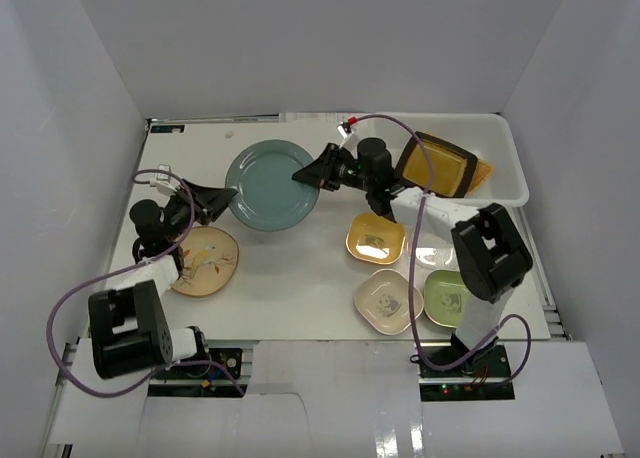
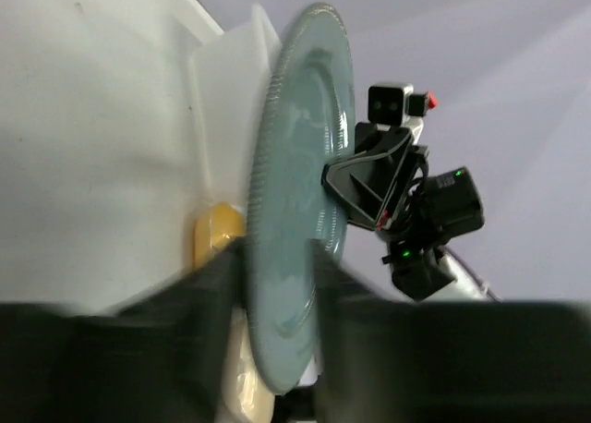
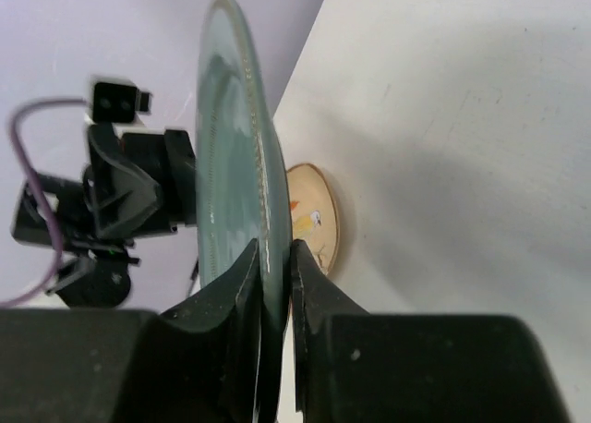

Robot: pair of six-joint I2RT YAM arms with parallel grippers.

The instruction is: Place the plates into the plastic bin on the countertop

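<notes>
The teal round plate [image 1: 270, 185] is held off the countertop [image 1: 300, 278] between both grippers. It shows edge-on in the left wrist view [image 2: 300, 211] and the right wrist view [image 3: 231, 164]. My right gripper [image 1: 305, 175] [image 3: 275, 257] is shut on its right rim. My left gripper [image 1: 222, 200] [image 2: 277, 257] straddles its left rim, with blurred fingers and thin gaps on either side. The plastic bin [image 1: 512, 173] at the back right holds the black-rimmed yellow rectangle plate [image 1: 435, 168] and the woven tray [image 1: 483, 173].
The tan oval plate [image 1: 205, 261] [image 3: 319, 215] lies at the front left by the left arm. The yellow square plate [image 1: 375, 238], the cream one [image 1: 388, 300] and the green one [image 1: 445, 298] lie at the front right. White walls enclose the countertop.
</notes>
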